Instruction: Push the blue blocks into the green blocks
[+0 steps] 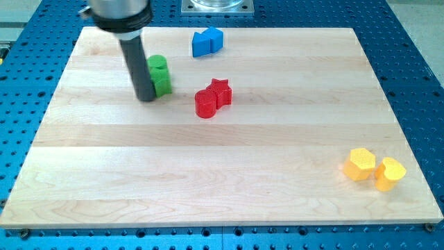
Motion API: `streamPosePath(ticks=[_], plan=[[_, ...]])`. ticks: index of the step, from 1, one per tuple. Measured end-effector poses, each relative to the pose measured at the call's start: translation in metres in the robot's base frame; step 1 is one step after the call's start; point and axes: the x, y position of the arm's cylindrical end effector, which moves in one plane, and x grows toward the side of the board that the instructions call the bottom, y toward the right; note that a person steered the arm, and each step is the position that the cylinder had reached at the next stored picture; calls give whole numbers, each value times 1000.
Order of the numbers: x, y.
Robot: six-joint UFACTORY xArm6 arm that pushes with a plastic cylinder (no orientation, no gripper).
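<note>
Two blue blocks (207,42) stand touching each other near the view's top, a little left of centre. Two green blocks (159,75) stand one behind the other at the upper left. My tip (146,98) rests on the board just left of the nearer green block and seems to touch it. The rod hides the left side of the green blocks. The blue blocks are apart from the green ones, to their upper right.
A red round block and a red star block (213,98) touch each other just right of the green blocks. Two yellow blocks (374,169) sit near the wooden board's (222,173) lower right corner.
</note>
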Motion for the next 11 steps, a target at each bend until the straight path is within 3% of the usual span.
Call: streamPosePath(ticks=[2, 5, 7, 8, 9, 11], plan=[[7, 45], [-98, 153], [-157, 163], [-165, 139], [-144, 82], [-109, 83]])
